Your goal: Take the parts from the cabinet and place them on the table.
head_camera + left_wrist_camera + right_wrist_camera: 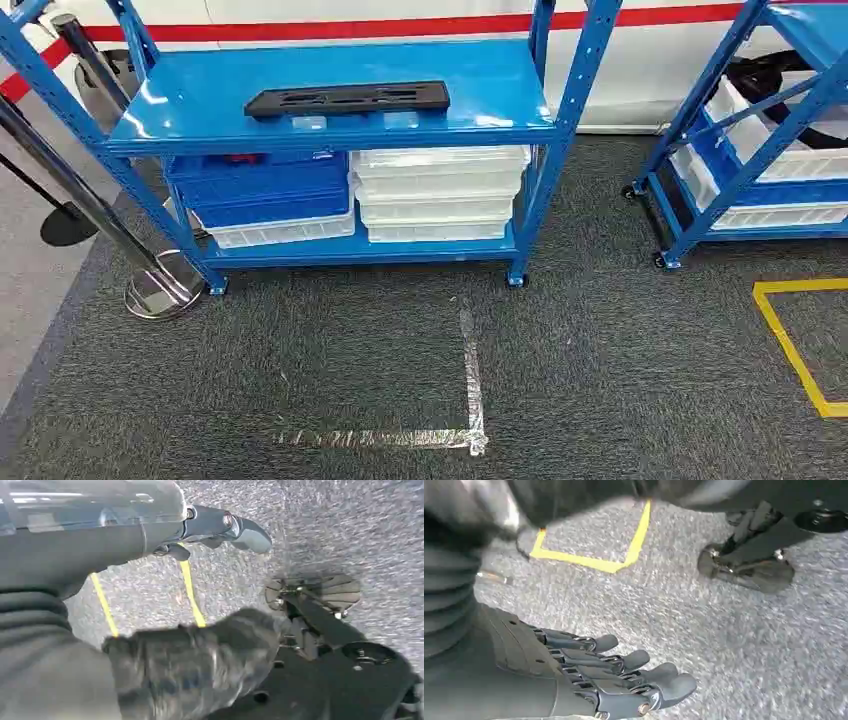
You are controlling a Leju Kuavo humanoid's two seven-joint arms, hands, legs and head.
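Observation:
A long flat black part [347, 99] with cut-outs lies on the top shelf of the blue cabinet rack [480, 80], just left of its middle. In the left wrist view my left hand [190, 655] hangs over the grey carpet; its thumb [245, 532] stands apart from its blurred dark fingers and it holds nothing. My right hand [589, 670] also hangs above the carpet in the right wrist view, its fingers [624, 660] stretched out side by side and empty. Both hands are well away from the part.
On the lower shelf are stacked blue crates [262, 185] and white bins [440, 190]. A second blue rack [760, 150] with bins stands at the right. A chrome stanchion base [160, 290] sits by the cabinet's left leg. Silver tape [470, 390] and yellow tape [790, 340] mark the carpet.

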